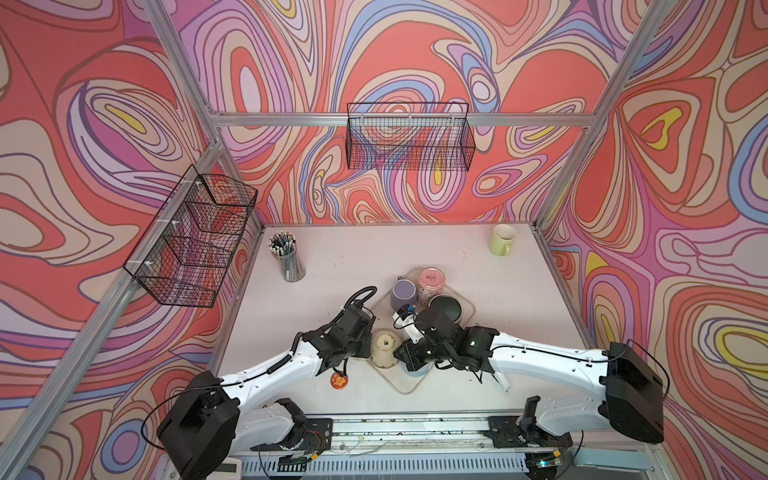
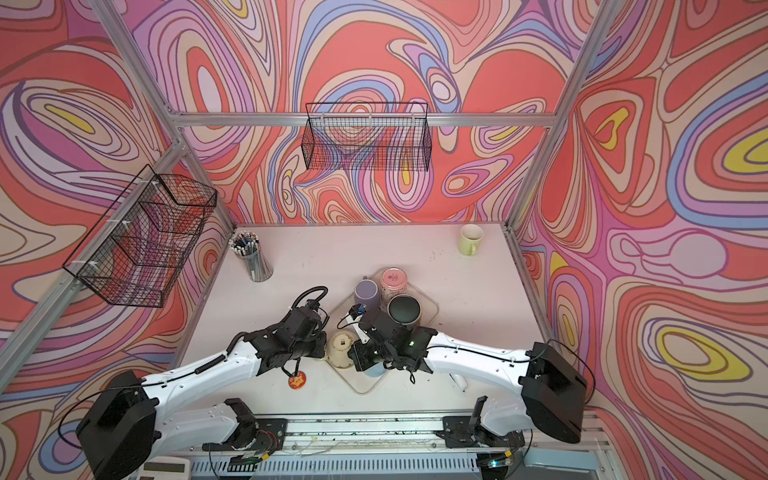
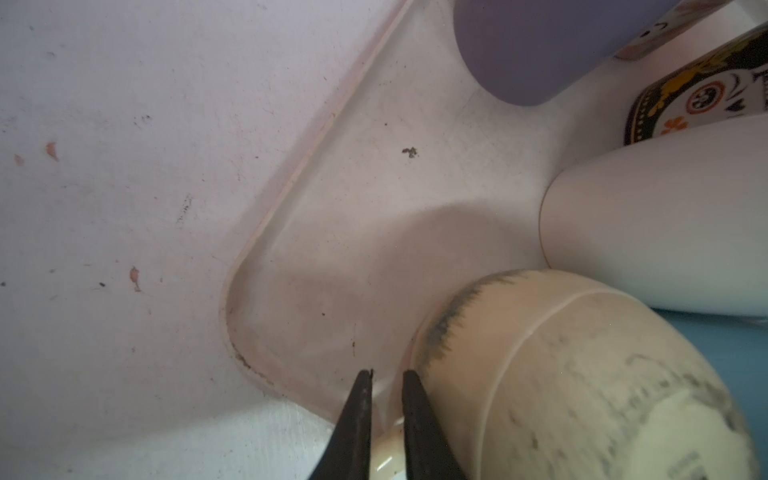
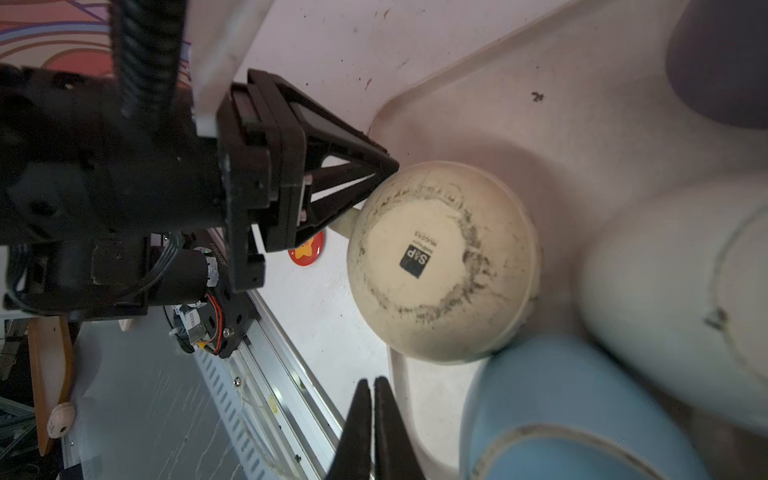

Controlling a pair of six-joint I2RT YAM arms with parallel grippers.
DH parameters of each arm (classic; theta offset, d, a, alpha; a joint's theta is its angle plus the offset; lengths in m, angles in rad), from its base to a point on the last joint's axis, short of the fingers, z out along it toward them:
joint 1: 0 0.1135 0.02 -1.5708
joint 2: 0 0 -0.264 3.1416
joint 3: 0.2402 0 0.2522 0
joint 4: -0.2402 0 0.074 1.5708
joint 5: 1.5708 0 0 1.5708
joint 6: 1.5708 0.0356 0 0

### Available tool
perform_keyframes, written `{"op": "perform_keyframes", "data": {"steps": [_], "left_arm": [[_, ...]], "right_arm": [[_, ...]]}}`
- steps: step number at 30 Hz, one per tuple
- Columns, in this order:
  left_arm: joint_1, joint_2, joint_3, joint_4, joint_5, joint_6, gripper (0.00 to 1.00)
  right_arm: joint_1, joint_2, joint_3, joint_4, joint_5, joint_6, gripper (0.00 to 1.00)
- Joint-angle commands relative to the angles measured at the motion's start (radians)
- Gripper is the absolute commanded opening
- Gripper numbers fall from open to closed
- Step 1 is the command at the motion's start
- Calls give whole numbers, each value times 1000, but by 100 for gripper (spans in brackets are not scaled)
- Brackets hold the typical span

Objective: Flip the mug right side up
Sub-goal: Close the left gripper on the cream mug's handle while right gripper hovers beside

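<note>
A cream mug (image 1: 384,347) (image 2: 341,348) stands upside down on the near left part of a clear tray (image 1: 407,386). Its scuffed base with a black label faces up (image 4: 440,257). My left gripper (image 1: 368,352) (image 3: 387,374) is at the mug's left side, closing on its cream handle (image 4: 343,224), which fills the narrow gap between the two fingers. My right gripper (image 1: 401,353) (image 4: 372,380) is just right of the mug. It is shut with nothing in it, its tips over the tray's rim beside a blue cup (image 4: 561,415).
Crowding the same tray are a purple mug (image 1: 404,293), a pink one (image 1: 431,280), a black one (image 1: 445,309) and a white cup (image 4: 665,291). A green mug (image 1: 503,240) stands at the far right, a pen holder (image 1: 286,255) at the far left. An orange disc (image 1: 339,381) lies under the left arm.
</note>
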Motion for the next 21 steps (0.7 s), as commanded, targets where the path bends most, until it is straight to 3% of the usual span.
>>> {"op": "perform_keyframes", "data": {"steps": [1, 21], "left_arm": [[1, -7, -37, 9, 31, -23, 17], [-12, -126, -154, 19, 50, -90, 16]], "right_arm": [[7, 39, 33, 45, -18, 29, 0], [9, 209, 154, -23, 50, 4, 0]]}}
